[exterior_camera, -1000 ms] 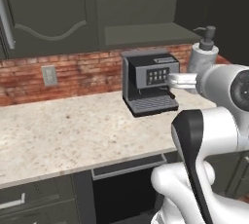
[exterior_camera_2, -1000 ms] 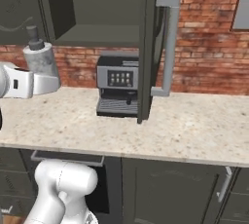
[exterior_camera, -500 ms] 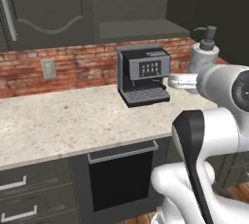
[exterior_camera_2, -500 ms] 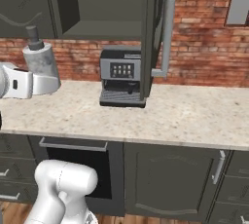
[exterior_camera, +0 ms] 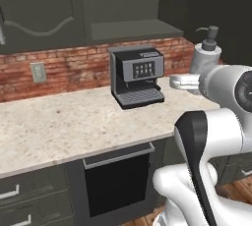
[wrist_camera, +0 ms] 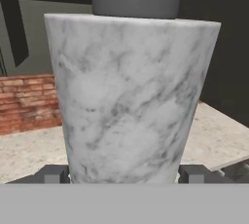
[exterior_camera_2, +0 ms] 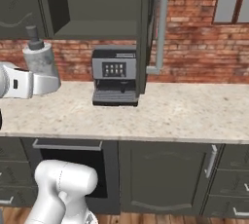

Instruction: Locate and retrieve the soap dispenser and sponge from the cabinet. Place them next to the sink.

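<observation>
The soap dispenser [wrist_camera: 131, 96], a grey-white marbled bottle with a grey pump, stands upright between my fingertips [wrist_camera: 53, 173]. My gripper [wrist_camera: 124, 175] is shut on its lower body. In the base views I hold the soap dispenser [exterior_camera: 204, 57] [exterior_camera_2: 42, 60] in the air above the counter, to one side of the coffee machine. The cabinet [exterior_camera_2: 92, 28] stands open on the wall above, its shelf [exterior_camera: 132, 28] bare where it shows. The sponge and the sink are out of view.
A black coffee machine [exterior_camera: 137, 76] [exterior_camera_2: 115, 76] sits on the speckled counter [exterior_camera: 74, 122] against the brick wall. The open cabinet door [exterior_camera_2: 147, 28] with its silver handle [exterior_camera_2: 159, 33] hangs above the machine. An oven front [exterior_camera: 115, 181] and drawers lie below.
Both base views have shifted a little, so the camera has moved along the counter. The dispenser stays upright in my gripper at the same place in the views.
</observation>
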Robot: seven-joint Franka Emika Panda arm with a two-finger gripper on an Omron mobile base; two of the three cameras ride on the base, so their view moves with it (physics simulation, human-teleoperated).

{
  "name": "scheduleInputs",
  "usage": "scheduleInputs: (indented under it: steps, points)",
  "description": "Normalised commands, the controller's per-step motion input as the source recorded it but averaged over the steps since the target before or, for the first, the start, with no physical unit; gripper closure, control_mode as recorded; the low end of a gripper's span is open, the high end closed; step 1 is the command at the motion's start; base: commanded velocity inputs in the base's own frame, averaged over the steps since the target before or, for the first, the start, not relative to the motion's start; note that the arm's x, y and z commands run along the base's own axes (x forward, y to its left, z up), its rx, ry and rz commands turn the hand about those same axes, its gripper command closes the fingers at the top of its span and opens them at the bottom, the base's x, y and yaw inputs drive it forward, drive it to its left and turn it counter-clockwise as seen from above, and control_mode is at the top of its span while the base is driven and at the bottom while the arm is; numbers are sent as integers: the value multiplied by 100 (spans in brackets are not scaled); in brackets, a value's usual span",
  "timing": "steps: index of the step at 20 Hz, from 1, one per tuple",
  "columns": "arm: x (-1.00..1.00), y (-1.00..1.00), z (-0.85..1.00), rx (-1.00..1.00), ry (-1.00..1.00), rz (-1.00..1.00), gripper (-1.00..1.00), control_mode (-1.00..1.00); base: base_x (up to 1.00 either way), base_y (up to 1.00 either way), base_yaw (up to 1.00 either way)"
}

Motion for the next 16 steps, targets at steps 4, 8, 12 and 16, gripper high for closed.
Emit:
scheduleInputs:
  steps: [4,8,12,16]
  points:
    - [0,0,0,0,0,0,100,100,-25,20,-36]
    - [0,0,0,0,0,0,100,100,-43,26,-32]
    - [0,0,0,0,0,0,100,100,-57,17,-32]
    - [0,0,0,0,0,0,100,100,-64,6,-33]
